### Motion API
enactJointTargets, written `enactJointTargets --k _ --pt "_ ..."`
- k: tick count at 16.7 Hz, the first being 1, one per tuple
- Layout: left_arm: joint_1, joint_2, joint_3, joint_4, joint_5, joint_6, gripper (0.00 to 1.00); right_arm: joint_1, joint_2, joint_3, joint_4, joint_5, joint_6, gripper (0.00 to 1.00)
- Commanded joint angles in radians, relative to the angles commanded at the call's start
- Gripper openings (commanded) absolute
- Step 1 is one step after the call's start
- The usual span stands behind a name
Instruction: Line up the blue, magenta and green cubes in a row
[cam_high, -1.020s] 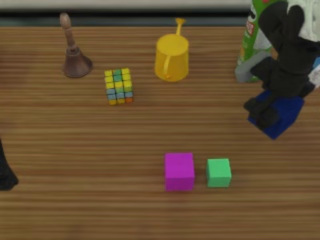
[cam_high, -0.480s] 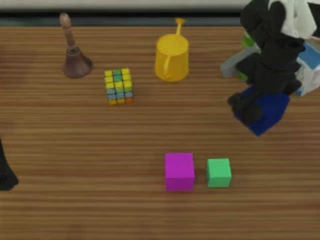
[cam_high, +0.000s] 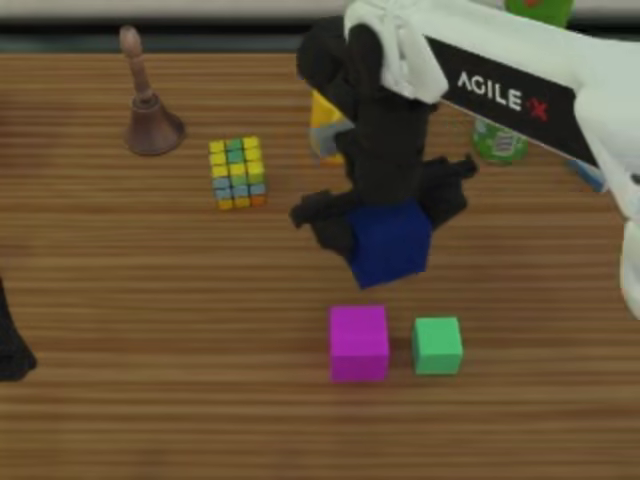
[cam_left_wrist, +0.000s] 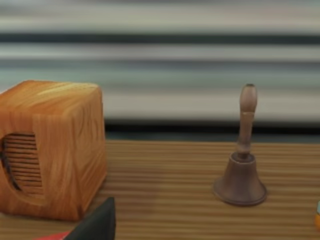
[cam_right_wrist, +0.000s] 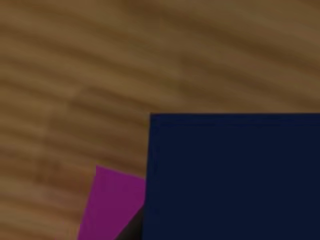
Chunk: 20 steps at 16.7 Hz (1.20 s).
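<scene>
My right gripper (cam_high: 385, 218) is shut on the blue cube (cam_high: 392, 245), a large dark navy block held above the middle of the table. Just in front of it the magenta cube (cam_high: 358, 342) rests on the wood, and the small green cube (cam_high: 437, 345) sits close to its right, a narrow gap between them. In the right wrist view the blue cube (cam_right_wrist: 230, 175) fills the lower part and a corner of the magenta cube (cam_right_wrist: 112, 205) shows past it. My left gripper (cam_high: 10, 352) is parked at the table's left edge, open, with one dark finger (cam_left_wrist: 97, 222) showing and nothing at it.
A multicoloured puzzle cube (cam_high: 237, 172) and a brown bell (cam_high: 150, 108) stand at the back left. A yellow watering can (cam_high: 325, 125) is partly hidden behind my right arm. A green bottle (cam_high: 498, 140) stands at the back right. A wooden box (cam_left_wrist: 50, 150) is near my left gripper.
My right arm has swung from the back right toward the middle, carrying the blue cube to just behind the magenta cube. The magenta and green cubes and the left arm stayed put.
</scene>
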Motion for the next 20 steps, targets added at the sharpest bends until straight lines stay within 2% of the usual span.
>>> enactJointTargets --k 4,8,10,16,20 --pt "0.000 0.000 0.000 0.000 0.000 0.000 1.00 0.159 0.102 0.199 -0.100 0.001 0.361 0.00" --pt "0.000 0.000 0.000 0.000 0.000 0.000 1.00 0.271 0.153 0.337 -0.158 0.005 0.583 0.00" --pt "0.000 0.000 0.000 0.000 0.000 0.000 1.00 0.298 0.162 0.370 -0.170 0.007 0.631 0.00" --pt "0.000 0.000 0.000 0.000 0.000 0.000 1.00 0.298 0.159 0.369 -0.167 0.006 0.637 0.00" --pt "0.000 0.000 0.000 0.000 0.000 0.000 1.00 0.298 0.155 0.259 -0.058 0.007 0.639 0.00"
